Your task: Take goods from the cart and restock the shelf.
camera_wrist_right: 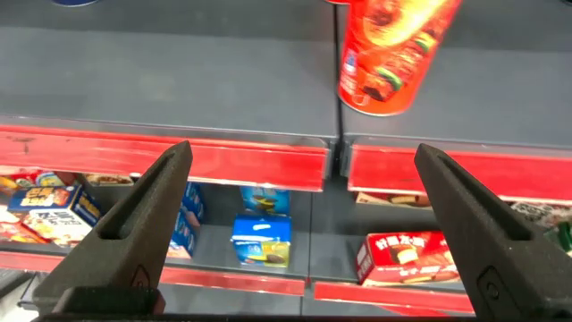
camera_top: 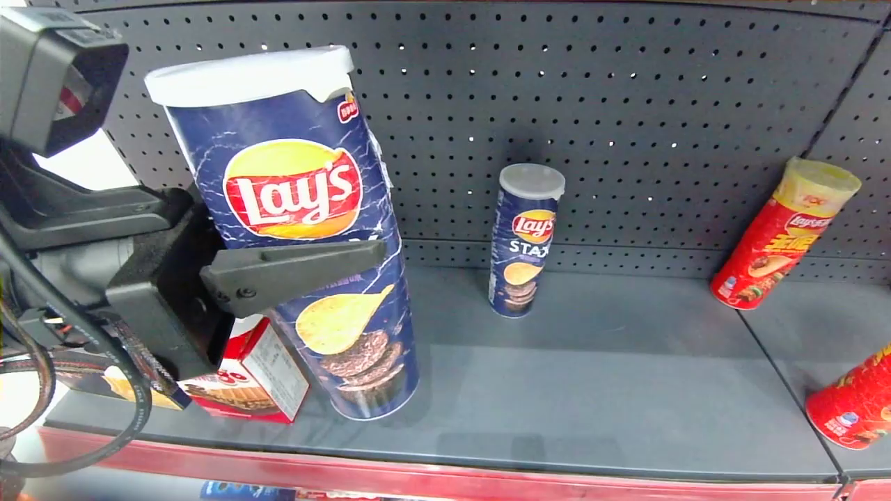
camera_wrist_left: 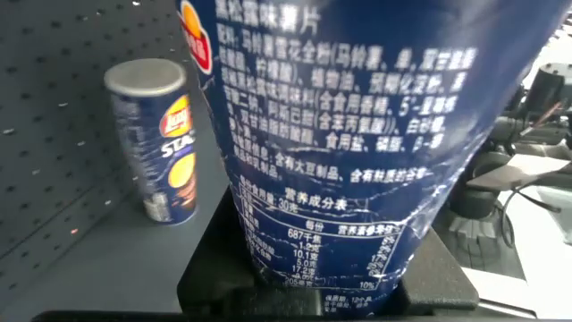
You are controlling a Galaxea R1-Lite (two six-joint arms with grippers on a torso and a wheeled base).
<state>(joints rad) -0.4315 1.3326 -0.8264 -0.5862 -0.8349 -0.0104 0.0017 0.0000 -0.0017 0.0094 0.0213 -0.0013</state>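
My left gripper (camera_top: 327,278) is shut on a tall blue chip can (camera_top: 299,209) with a white lid, one finger (camera_top: 299,273) lying across its front. The can stands upright over the left part of the grey shelf (camera_top: 592,390), its base at or just above the board. In the left wrist view the same can (camera_wrist_left: 349,134) sits between the left gripper (camera_wrist_left: 326,291) jaws. A second, matching blue can (camera_top: 525,240) (camera_wrist_left: 161,143) stands upright farther back near the pegboard. My right gripper (camera_wrist_right: 308,241) is open, in front of the shelf's red edge, with nothing in it.
A red-and-white box (camera_top: 254,376) lies beside the held can. Two red cans (camera_top: 783,236) (camera_top: 853,400) are at the right, the rear one standing upright near the pegboard (camera_top: 626,104). A red can (camera_wrist_right: 389,54) stands above the red shelf edge (camera_wrist_right: 250,161); lower shelves hold boxes (camera_wrist_right: 259,241).
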